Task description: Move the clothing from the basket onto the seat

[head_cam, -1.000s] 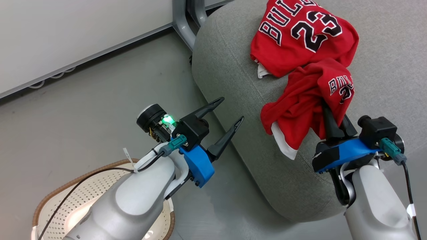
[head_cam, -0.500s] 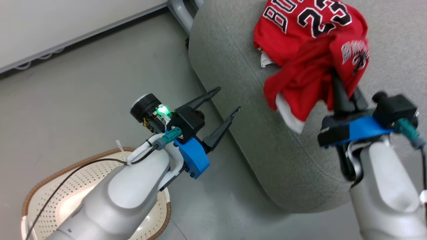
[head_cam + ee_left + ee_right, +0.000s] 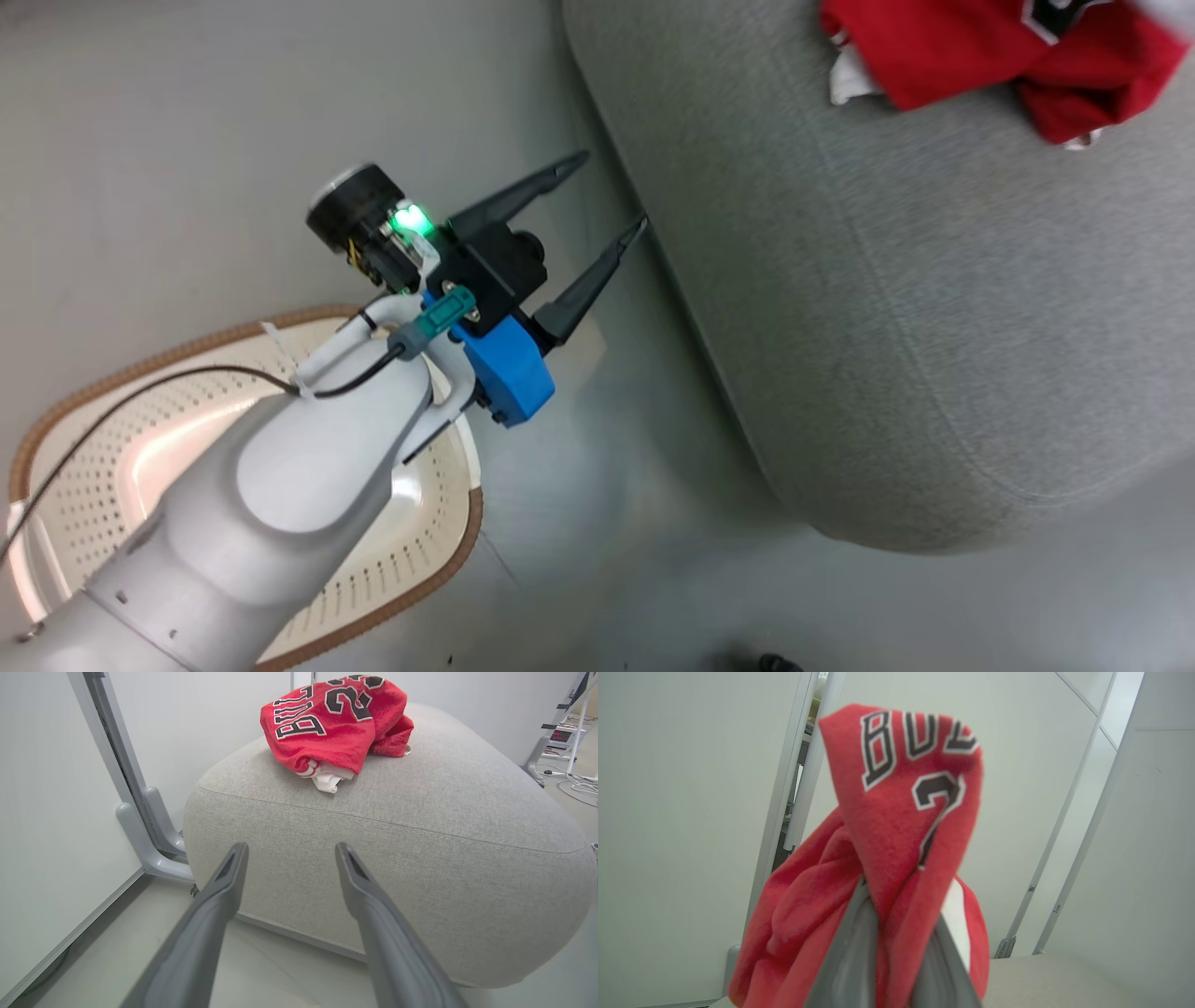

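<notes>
Basket (image 3: 420, 551): on floor (image 3: 187, 140) near seat (image 3: 915, 308).
Left pincer (image 3: 612, 191): spread wide, empty.
Right pincer (image 3: 899, 905): clamped on bunched red clothing (image 3: 906, 812).

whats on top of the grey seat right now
A crumpled red Bulls 23 jersey lies on the seat, with white fabric poking out from under its front edge. Whatever else sits beneath or behind the heap is covered.

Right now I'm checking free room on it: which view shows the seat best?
The left wrist view: the seat appears nearly whole, top, front side and seam, with clothing on top. The head view crops it to one corner; the right wrist view catches a sliver of its top.
</notes>
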